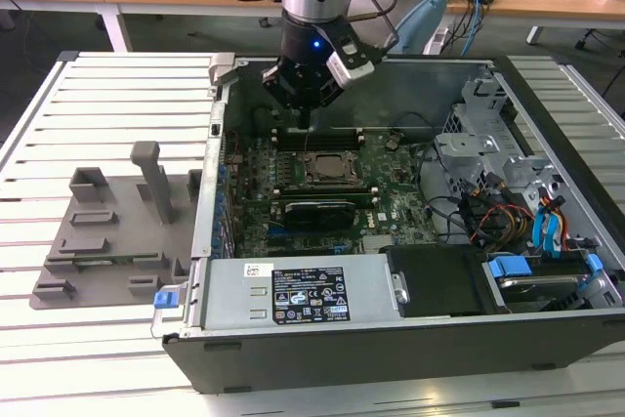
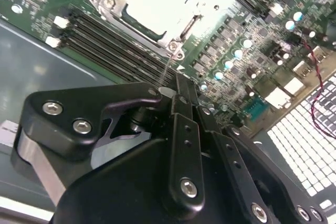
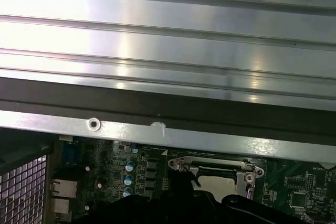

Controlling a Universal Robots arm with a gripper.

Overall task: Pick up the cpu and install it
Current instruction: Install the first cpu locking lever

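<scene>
The cpu (image 2: pixel 155 1) is a pale silvery square lying flat inside the metal-edged socket frame (image 2: pixel 113 3) on the green motherboard (image 1: pixel 391 197). In the exterior view the cpu (image 1: pixel 322 169) sits mid-board inside the open computer case (image 1: pixel 210 202). My gripper (image 1: pixel 305 124) hangs just above the board, a short way behind the socket. In the second wrist view the gripper (image 2: pixel 176 90) has its black fingers together, with a thin wire-like strand at their tips. The first wrist view shows the cpu (image 3: pixel 220 184) in the socket frame (image 3: pixel 215 166) below the case wall (image 3: pixel 168 137).
A grey plastic fixture tray (image 1: pixel 107 231) with upright blocks lies on the slatted metal table (image 1: pixel 98 95) at the exterior view's left. Memory slots (image 2: pixel 105 45) flank the socket. A power supply (image 1: pixel 312 295), drive bays (image 1: pixel 488 158) and cables (image 1: pixel 508 222) crowd the case's front and right.
</scene>
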